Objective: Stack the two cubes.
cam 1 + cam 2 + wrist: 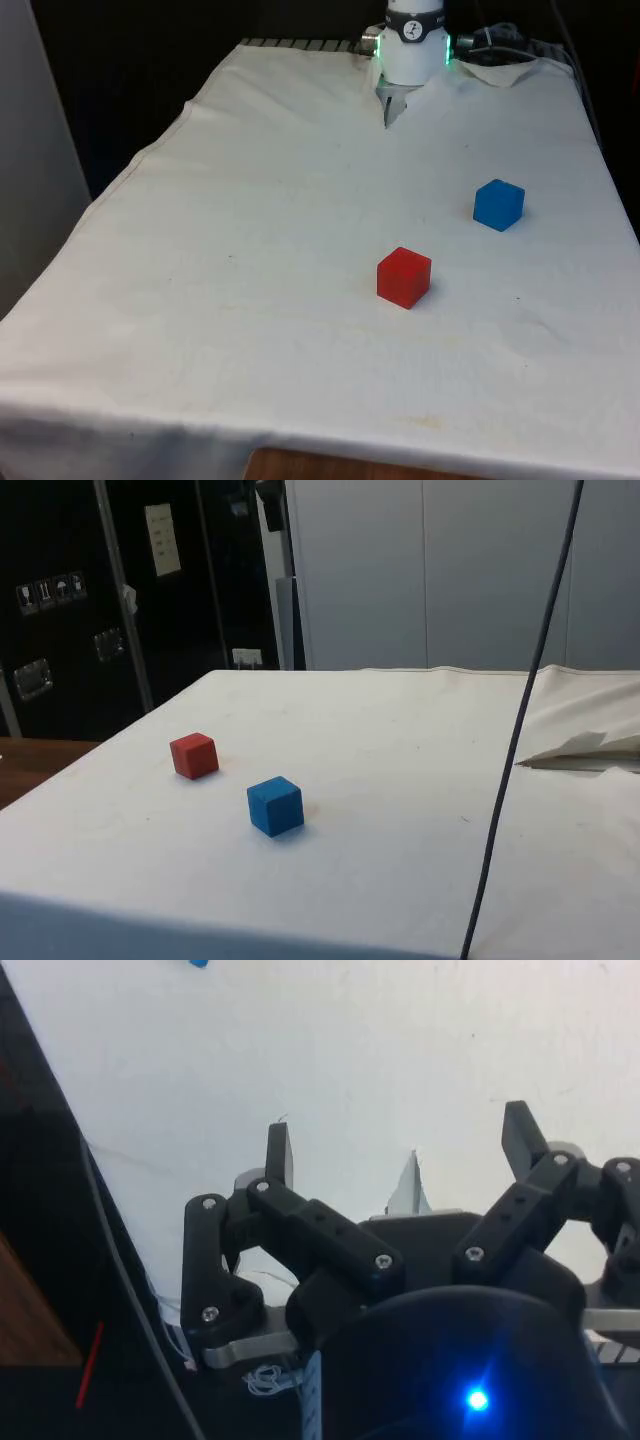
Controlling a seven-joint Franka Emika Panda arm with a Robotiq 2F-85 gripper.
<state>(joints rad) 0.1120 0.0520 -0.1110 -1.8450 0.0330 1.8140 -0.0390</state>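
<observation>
Red cube and blue cube: smooth, matt, plastic-looking. Table cloth: white woven fabric, matt, lightly creased; bare wood at the near edge. Gripper: black matt plastic fingers.

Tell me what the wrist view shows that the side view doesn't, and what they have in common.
Wrist view alone: both of the gripper's black fingers, spread wide apart with nothing between them, above bare white cloth.

Side view alone: the red cube, standing apart from the blue one on the cloth, a black cable hanging down across the picture, and dark cabinets behind the table.

Both: the gripper, just a black fingertip in the side view, the white cloth over the table, and the blue cube, which the wrist view catches as a blue corner at the picture's edge.
</observation>
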